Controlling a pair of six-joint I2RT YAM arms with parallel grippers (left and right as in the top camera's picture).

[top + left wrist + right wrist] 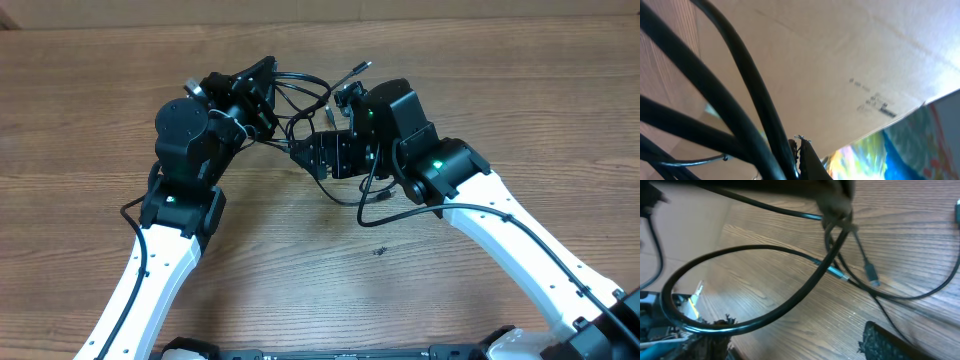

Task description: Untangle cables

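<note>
The cables [305, 98] are thin black wires looped together between my two grippers, with one plug end [356, 69] sticking out toward the back. My left gripper [268, 100] is shut on a bunch of the strands; in the left wrist view the cables [740, 100] fill the left half and run down into the pinched fingertips [805, 155]. My right gripper [790, 335] is open wide well above the table. One cable loop [765, 315] rests across its left fingertip [705, 337]. A knot [837, 212] and a small plug [872, 277] lie beyond it.
The wooden table [300, 280] stretches toward the front, with a tiny dark speck [380, 250] on it. The right arm's own thicker cable [400, 215] curls back over the arm. A cardboard wall [840, 60] and a colourful printed surface [920, 140] stand behind.
</note>
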